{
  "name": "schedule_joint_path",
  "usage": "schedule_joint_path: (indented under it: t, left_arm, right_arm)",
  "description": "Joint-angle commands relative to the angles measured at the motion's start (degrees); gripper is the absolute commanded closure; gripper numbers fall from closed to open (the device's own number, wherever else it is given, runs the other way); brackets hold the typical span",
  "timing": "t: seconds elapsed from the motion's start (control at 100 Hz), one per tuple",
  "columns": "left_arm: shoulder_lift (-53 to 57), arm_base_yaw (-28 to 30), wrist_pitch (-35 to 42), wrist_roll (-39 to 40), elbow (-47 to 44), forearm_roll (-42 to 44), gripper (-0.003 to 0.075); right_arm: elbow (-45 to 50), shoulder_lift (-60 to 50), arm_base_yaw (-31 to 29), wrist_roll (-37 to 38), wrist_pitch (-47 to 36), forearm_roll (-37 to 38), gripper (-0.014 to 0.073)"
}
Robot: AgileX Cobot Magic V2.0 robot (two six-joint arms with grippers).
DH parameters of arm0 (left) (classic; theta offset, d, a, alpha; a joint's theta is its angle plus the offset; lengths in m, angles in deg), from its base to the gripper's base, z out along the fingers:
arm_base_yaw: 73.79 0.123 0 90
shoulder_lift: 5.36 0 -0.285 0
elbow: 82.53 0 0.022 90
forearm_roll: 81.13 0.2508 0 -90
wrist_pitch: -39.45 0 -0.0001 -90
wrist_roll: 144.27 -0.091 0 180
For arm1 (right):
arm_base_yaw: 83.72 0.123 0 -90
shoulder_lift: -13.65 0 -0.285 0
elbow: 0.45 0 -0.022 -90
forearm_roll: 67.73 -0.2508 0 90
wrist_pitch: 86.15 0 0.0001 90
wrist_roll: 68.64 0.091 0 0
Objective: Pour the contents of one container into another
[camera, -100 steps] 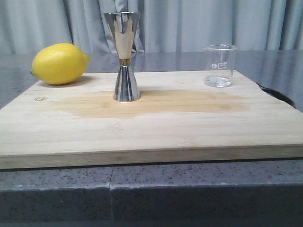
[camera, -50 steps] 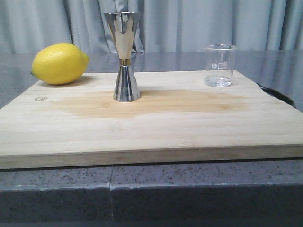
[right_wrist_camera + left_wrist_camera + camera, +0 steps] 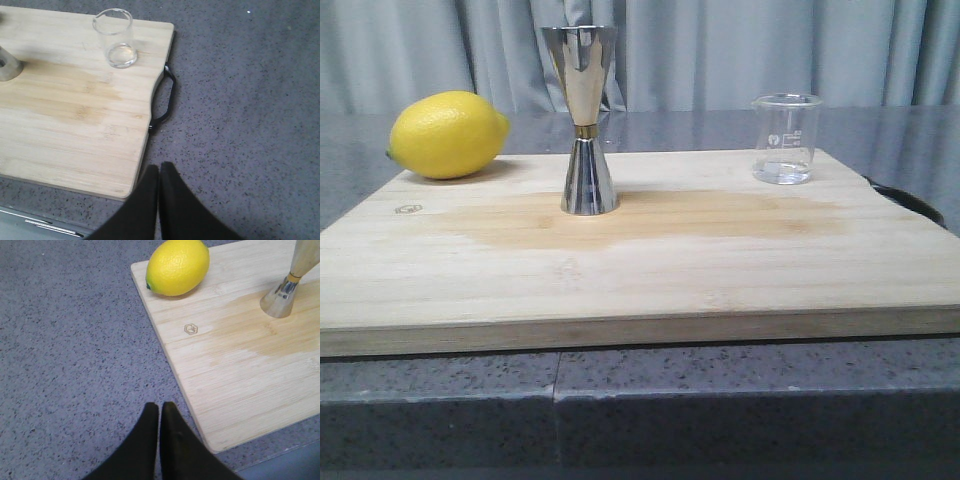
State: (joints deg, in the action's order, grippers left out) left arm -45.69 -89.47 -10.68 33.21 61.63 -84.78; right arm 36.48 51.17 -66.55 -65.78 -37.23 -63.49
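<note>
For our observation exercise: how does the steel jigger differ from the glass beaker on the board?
The jigger is shiny opaque steel, hourglass-shaped and taller; the beaker is clear glass, straight-sided, shorter, with faint printed marks. The jigger stands near the middle, the beaker toward the right edge. Both stand upright on the wooden board, untouched.

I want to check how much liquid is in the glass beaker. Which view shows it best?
The front view: the beaker is seen side-on, with its printed marks and a thin clear layer at the bottom. The right wrist view looks down on it at an angle, showing rim and base but no marks. The left wrist view misses it.
</note>
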Motion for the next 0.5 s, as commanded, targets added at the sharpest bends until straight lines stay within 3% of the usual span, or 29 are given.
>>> schedule_joint_path:
  t: [0.0,0.28,0.49]
  left_arm:
    - [3.6,2.7,7.4,0.1,-3.1,0.5,0.0739]
    - [20.0,7.9,38.3,0.1,-26.9,0.6,0.0739]
    - [28.8,8.1,47.8,0.1,-38.7,-1.9,0.0739]
  right_arm:
    - [-1.3,0.3,-0.4,-0.1,-4.1,0.9,0.0650]
    - [-1.3,0.3,-0.4,-0.1,-4.1,0.9,0.0650]
    - [-1.3,0.3,-0.4,-0.1,-4.1,0.9,0.0650]
